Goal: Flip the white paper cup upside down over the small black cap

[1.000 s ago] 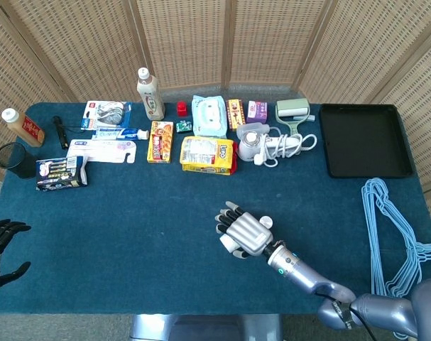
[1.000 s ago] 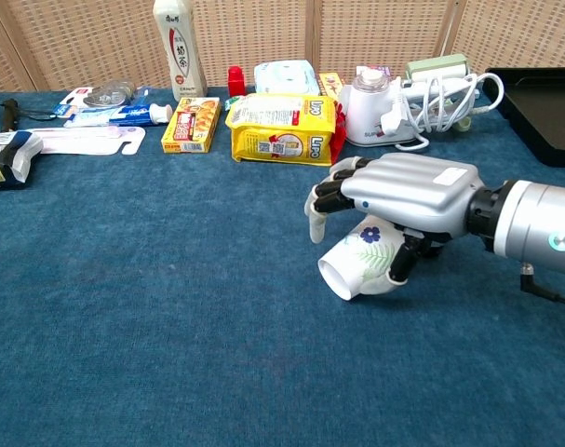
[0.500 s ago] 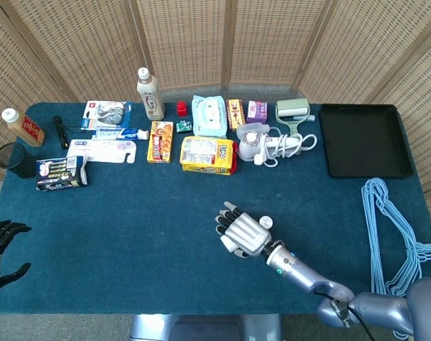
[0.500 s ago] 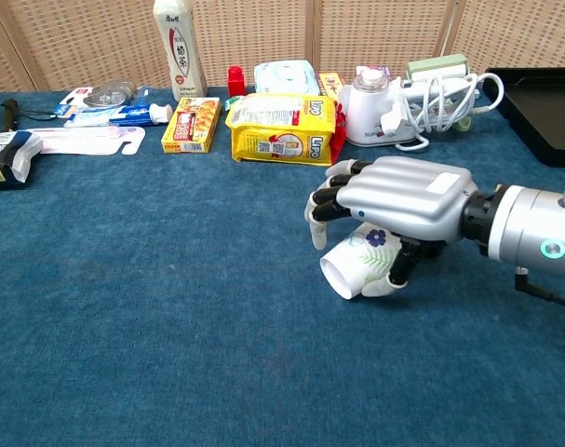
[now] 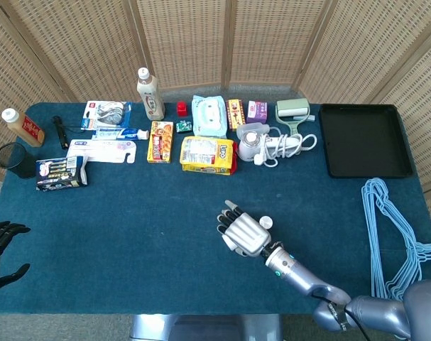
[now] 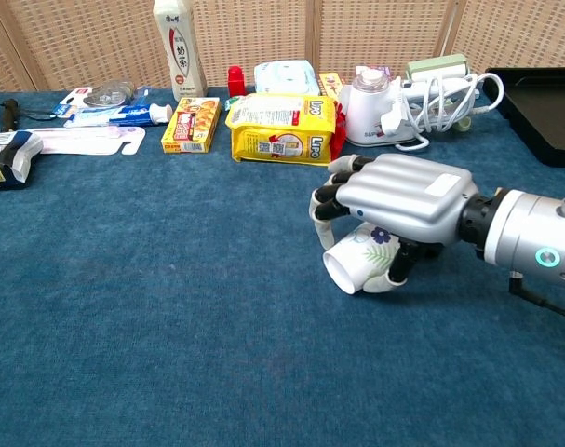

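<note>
The white paper cup (image 6: 357, 265), printed with a flower, lies on its side on the blue table with its open mouth facing the near left. My right hand (image 6: 398, 196) (image 5: 243, 233) grips it from above, fingers curled over the top and thumb against its near side. The hand covers most of the cup in the head view. I see no small black cap in either view. My left hand (image 5: 1, 247) hangs at the table's near left edge, fingers apart and holding nothing.
Across the back stand a yellow packet (image 6: 282, 126), a white appliance with a coiled cord (image 6: 380, 112), small boxes and a tall bottle (image 5: 150, 92). A black tray (image 5: 364, 138) sits back right, blue hangers (image 5: 393, 234) along the right edge, and a black mesh cup (image 5: 13, 158) far left.
My right hand has shifted slightly with the cup, and the cup's mouth sits a little higher. The left hand has not moved.
</note>
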Action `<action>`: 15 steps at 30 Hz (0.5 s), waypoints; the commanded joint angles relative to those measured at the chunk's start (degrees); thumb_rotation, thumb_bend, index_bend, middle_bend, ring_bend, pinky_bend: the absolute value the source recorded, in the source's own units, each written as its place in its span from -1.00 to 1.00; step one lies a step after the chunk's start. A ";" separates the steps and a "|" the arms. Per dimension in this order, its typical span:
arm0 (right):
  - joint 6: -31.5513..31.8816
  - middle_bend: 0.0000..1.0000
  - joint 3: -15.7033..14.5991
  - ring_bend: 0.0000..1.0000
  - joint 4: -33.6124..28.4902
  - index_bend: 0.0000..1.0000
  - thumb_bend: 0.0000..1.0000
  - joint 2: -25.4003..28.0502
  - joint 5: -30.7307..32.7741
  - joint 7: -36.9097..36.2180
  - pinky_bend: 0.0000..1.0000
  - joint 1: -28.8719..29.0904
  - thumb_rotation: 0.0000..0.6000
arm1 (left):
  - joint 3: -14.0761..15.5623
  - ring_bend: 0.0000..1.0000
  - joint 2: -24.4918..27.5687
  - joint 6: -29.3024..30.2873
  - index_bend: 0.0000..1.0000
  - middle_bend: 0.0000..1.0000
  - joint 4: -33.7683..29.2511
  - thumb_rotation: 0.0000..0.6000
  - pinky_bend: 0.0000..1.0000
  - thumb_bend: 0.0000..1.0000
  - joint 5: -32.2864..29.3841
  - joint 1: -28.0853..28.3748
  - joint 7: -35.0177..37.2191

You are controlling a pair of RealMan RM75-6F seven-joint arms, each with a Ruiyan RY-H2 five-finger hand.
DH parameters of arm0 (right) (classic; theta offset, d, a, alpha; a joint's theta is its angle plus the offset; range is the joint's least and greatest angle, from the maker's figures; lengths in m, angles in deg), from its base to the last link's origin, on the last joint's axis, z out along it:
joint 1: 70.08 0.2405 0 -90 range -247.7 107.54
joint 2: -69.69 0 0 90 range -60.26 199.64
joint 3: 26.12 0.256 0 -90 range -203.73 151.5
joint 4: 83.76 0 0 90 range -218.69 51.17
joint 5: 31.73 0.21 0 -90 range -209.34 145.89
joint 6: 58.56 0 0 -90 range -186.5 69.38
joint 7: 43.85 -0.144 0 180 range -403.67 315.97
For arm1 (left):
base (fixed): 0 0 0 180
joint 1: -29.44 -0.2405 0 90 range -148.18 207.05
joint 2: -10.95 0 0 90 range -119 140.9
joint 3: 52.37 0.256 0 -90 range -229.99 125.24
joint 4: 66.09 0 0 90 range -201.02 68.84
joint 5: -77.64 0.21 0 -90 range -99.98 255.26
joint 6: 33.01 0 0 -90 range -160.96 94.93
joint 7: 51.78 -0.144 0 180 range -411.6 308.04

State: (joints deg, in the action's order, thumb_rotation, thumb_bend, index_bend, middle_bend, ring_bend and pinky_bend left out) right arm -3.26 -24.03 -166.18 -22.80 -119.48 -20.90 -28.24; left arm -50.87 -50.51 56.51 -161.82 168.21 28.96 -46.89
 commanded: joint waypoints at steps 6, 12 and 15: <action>-0.37 -0.49 2.06 -0.60 -6.17 -0.04 -0.53 2.41 4.75 -3.45 -0.91 -1.08 0.88 | -0.02 -0.65 0.06 0.29 -0.44 -0.44 0.01 1.00 -0.63 -0.64 0.29 -0.08 0.07; -2.68 -0.49 6.15 -0.60 -13.56 -0.04 -0.53 6.04 12.69 -16.07 -0.91 -2.10 0.87 | -0.04 -0.65 0.25 0.55 -0.44 -0.44 -0.15 1.00 -0.63 -0.64 0.52 -0.15 0.02; -3.70 -0.49 7.95 -0.60 -15.05 -0.04 -0.53 7.33 15.38 -21.82 -0.91 -2.42 0.88 | -0.10 -0.65 0.40 0.76 -0.44 -0.44 -0.29 1.00 -0.63 -0.64 0.60 -0.21 -0.11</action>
State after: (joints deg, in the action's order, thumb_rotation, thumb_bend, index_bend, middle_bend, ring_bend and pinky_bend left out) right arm -5.52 -18.52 -178.44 -17.47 -107.70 -37.29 -30.04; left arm -50.96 -50.11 57.26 -162.10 168.80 28.76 -47.00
